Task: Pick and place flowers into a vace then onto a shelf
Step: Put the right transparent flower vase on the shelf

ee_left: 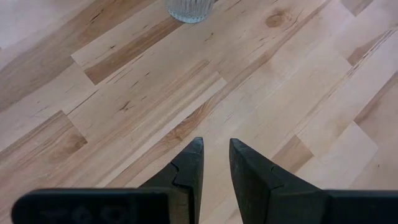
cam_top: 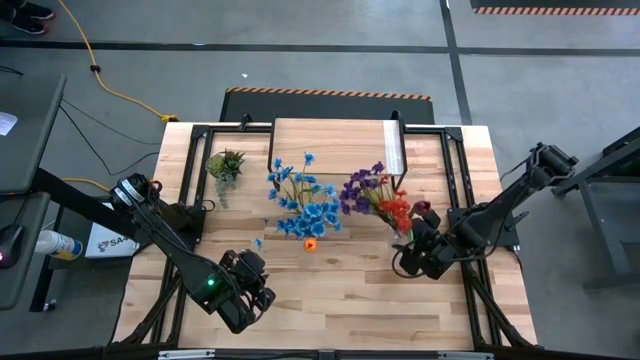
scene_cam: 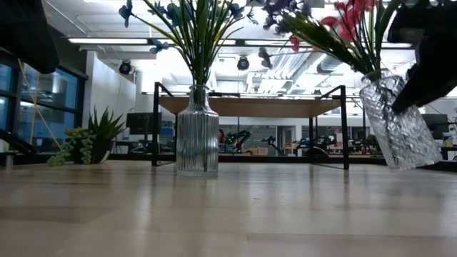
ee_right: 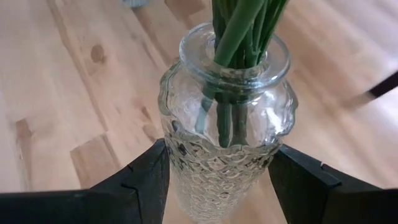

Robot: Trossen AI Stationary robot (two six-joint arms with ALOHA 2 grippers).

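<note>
Textured glass vase holding the red and purple flowers is being clamped by the right gripper, tilted just before the shelf; levelling is being advised, left gripper idling near-closed, empty.

Overhead, table-level and two wrist cameras
</note>
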